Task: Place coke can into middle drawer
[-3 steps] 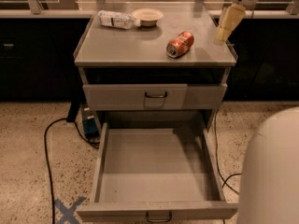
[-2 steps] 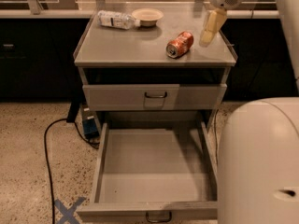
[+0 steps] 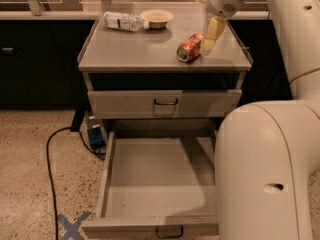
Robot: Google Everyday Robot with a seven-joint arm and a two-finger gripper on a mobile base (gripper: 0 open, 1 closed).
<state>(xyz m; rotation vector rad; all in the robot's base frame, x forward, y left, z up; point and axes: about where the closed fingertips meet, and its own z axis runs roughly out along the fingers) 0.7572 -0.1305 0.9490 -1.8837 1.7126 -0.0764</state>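
Coke can [image 3: 189, 48] lies on its side, unheld, on the cabinet top [image 3: 125, 49] above the open middle drawer [image 3: 150, 179] meant for it, while the gripper [image 3: 209, 39] hangs just right, seemingly lining up a grasp, its opening width impossible to tell.

- My arm [image 3: 265, 174] wears a fat, smooth, cream-white shell, rounded like a tube.
- I see a small oval recess [image 3: 274, 187] low on it, and a smaller dark hole [image 3: 306, 7] on the upper link.
- A thin dark seam [image 3: 302, 76] curves across the shell.
- The gripper [image 3: 209, 40], pale yellowish and tapering, sits top right, just beside the coke can [image 3: 189, 47].
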